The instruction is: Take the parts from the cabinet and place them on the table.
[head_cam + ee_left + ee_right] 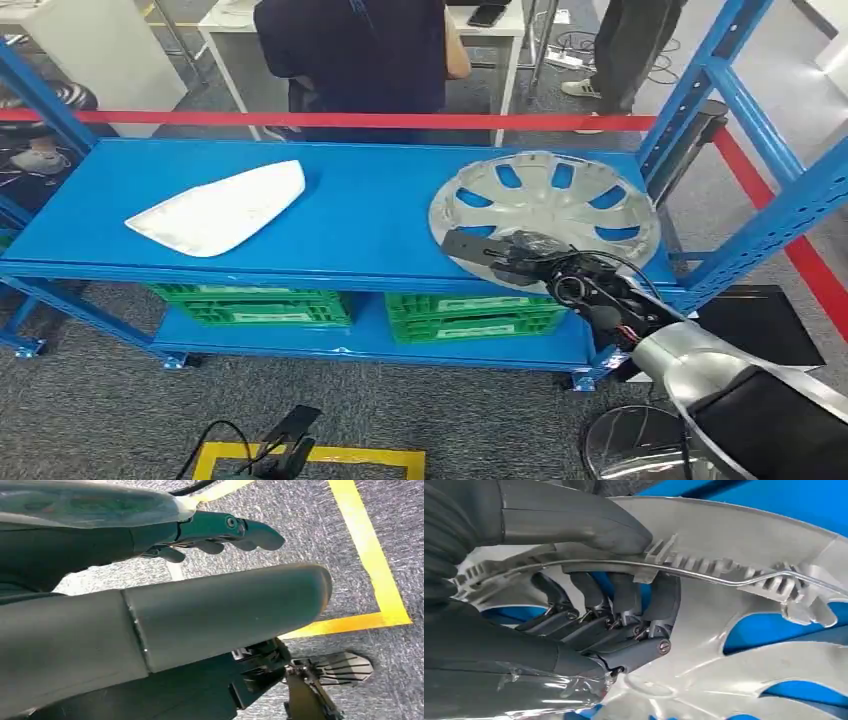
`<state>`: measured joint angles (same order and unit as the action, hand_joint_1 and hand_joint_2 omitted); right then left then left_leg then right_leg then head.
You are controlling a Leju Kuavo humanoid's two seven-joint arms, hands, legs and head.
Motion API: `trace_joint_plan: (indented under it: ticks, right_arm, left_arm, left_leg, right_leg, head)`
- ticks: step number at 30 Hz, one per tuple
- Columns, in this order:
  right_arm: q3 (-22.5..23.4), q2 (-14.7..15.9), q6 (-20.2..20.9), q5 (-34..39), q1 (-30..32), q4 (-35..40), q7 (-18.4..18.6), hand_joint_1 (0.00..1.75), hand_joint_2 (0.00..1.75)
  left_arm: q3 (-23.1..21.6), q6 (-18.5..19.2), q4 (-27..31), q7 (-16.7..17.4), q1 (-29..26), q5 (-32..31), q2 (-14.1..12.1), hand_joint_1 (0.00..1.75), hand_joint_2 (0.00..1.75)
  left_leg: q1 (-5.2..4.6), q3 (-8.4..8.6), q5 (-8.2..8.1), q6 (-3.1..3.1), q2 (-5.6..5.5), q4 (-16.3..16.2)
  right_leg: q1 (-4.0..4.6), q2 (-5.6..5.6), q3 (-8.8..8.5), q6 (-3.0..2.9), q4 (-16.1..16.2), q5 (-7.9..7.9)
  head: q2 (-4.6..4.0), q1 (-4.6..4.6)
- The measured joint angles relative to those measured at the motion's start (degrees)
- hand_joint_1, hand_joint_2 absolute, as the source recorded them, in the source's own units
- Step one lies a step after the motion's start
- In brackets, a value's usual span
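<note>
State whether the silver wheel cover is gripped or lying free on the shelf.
Gripped: the right hand clamps the wheel cover's rim, thumb on one side, fingers on the other.

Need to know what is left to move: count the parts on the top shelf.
2. A white panel lies on the shelf's left side; a silver hubcap sits on the right, its rim gripped by the right hand.

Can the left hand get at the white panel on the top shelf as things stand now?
Probably not yet. The left hand hangs low over the grey carpet beside a yellow floor line, while the white panel lies on the blue shelf. Nothing lies on or against the panel, so raising the arm should do.
</note>
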<state>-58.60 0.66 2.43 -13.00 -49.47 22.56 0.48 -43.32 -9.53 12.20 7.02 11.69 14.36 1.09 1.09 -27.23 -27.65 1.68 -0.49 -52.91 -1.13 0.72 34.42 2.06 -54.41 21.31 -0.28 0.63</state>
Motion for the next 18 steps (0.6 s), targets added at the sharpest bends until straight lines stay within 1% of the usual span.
trace_joint_plan:
  ticks: [18]
  right_arm:
    - [0.5, 0.11, 0.0, -0.02, 0.2, -0.02, -0.13, 1.75, 1.75]
  left_arm:
    - [-0.07, 0.0, 0.02, -0.15, 0.02, 0.35, -0.02, 0.0, 0.0]
  left_leg:
    - [0.0, 0.02, 0.0, 0.0, 0.0, 0.0]
  right_leg:
    - [0.0, 0.01, 0.0, 0.0, 0.0, 0.0]
  head:
    - [0.0, 0.0]
